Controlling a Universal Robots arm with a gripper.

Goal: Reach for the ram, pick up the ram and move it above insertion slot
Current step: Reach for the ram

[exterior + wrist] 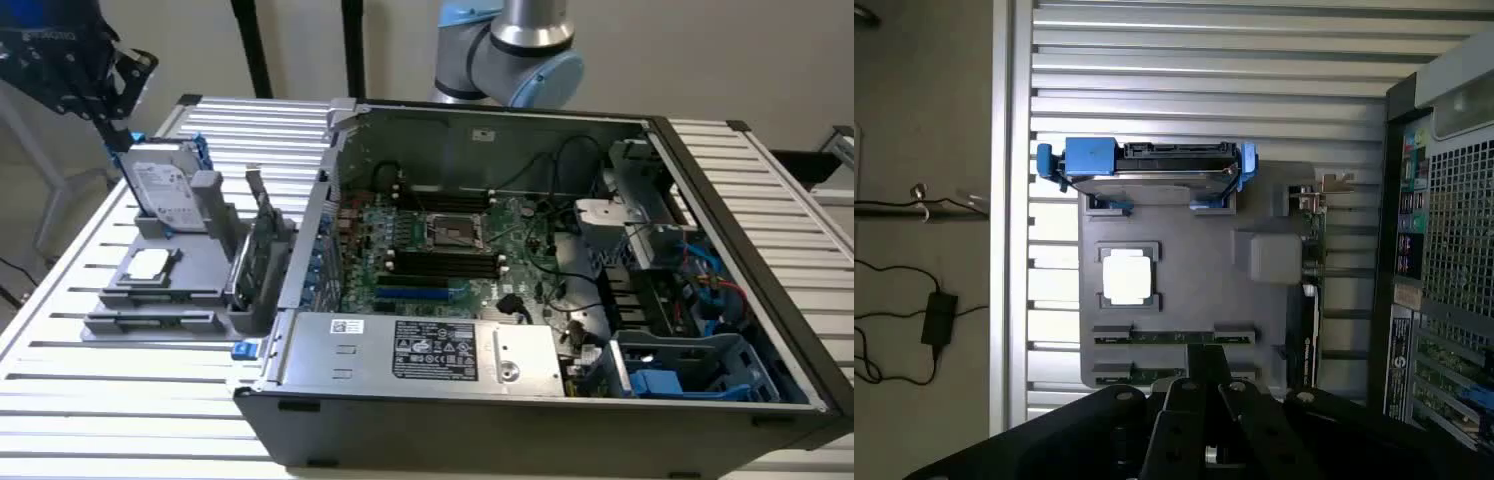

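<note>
Wrist view: slatted surface [1204,100], open computer case [1454,250] off to one side of the gripper [1206,388], gray holder [1174,225] beneath it, apparently shaped to stand parts on edge for grasping from above. The ram [1164,338] sits edge-up in a holder slot well below the gripper, whose jaws are shut, holding nothing

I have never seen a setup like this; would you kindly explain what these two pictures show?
It is a robot arm working beside an open computer case on a slatted metal table. The exterior view comes from a camera standing off the arm; the wrist view looks down past the arm's own claw. A grey holder keeps spare parts: a hard drive with blue rails, a processor chip and the thin green ram. The claw is shut, hangs over the ram, and holds nothing.
</note>
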